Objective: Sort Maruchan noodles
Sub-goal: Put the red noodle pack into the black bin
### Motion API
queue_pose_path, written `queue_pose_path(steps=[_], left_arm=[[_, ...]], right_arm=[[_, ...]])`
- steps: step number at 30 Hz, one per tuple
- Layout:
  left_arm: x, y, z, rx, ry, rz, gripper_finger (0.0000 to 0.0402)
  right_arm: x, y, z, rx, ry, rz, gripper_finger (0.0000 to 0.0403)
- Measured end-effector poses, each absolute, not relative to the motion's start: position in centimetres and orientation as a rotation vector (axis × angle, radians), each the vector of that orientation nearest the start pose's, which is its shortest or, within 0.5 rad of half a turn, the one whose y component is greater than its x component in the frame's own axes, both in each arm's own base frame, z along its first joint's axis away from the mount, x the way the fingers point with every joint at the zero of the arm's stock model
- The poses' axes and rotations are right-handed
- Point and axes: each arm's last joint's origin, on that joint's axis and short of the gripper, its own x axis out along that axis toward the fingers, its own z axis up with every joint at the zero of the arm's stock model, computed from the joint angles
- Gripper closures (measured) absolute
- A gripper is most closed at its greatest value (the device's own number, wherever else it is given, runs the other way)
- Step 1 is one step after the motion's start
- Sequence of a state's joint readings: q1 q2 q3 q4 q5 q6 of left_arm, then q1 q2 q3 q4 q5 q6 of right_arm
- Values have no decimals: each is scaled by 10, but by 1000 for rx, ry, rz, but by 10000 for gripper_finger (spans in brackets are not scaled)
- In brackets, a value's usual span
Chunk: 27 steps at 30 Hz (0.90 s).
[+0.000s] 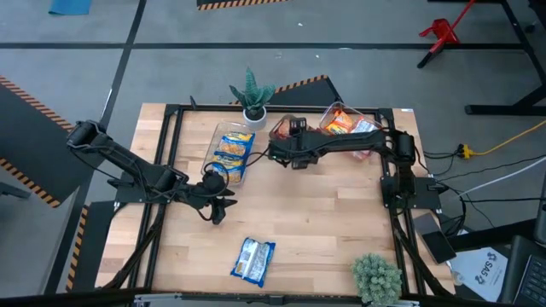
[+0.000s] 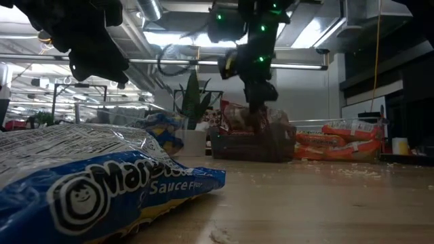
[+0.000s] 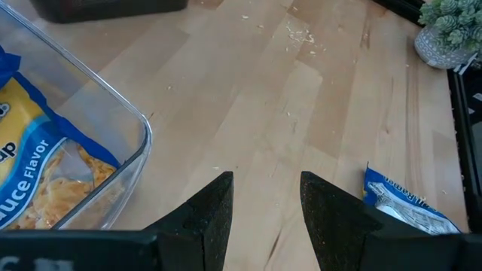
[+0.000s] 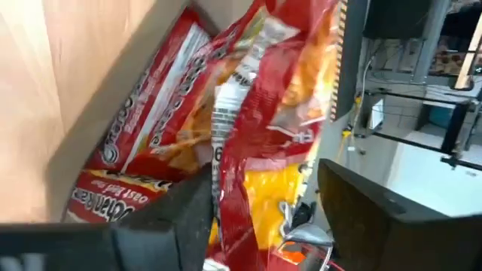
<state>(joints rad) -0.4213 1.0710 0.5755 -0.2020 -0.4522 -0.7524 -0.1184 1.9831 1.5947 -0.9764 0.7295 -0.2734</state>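
Observation:
A blue Maruchan packet (image 1: 253, 260) lies flat on the table near its front edge, also seen in the left wrist view (image 3: 407, 205). Red packets (image 4: 151, 128) lie in the dark square bin (image 1: 281, 128). My right gripper (image 1: 287, 141) hangs open over that bin, and a crumpled red packet (image 4: 256, 113) stands between its fingers. A clear bin (image 1: 232, 153) holds blue-yellow packets (image 3: 38, 165). Another clear bin (image 1: 345, 124) holds orange packets. My left gripper (image 3: 267, 181) hovers open over bare wood beside the first clear bin, with nothing between its fingers. My right gripper slants down above the dark bin with its fingers on either side of the crumpled red packet's upper edge (image 4: 226, 181). The packet rests on the other red packets in the bin. I cannot tell whether a finger still touches it.
A small potted plant (image 1: 253, 95) stands behind the bins and a bushy one (image 1: 377, 277) at the front right corner. A black frame (image 1: 171, 136) borders the tabletop. Crumbs dot the wood, and open wood lies between the bins and the blue packet.

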Motion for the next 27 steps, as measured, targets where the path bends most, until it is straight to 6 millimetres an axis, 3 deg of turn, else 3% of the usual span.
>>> queue_pose_path(steps=[13, 18, 22, 27], left_arm=[[196, -74, 211, -435, 580, 260, 253], [196, -74, 211, -436, 580, 260, 253], [196, -74, 211, -436, 580, 260, 253], [196, -74, 211, -434, 580, 260, 253]], right_arm=[[395, -65, 269, -474, 1382, -404, 178], [401, -62, 281, -247, 1293, -274, 188], [406, -57, 270, -121, 1239, -150, 218], [408, -62, 251, -131, 1221, -181, 248]])
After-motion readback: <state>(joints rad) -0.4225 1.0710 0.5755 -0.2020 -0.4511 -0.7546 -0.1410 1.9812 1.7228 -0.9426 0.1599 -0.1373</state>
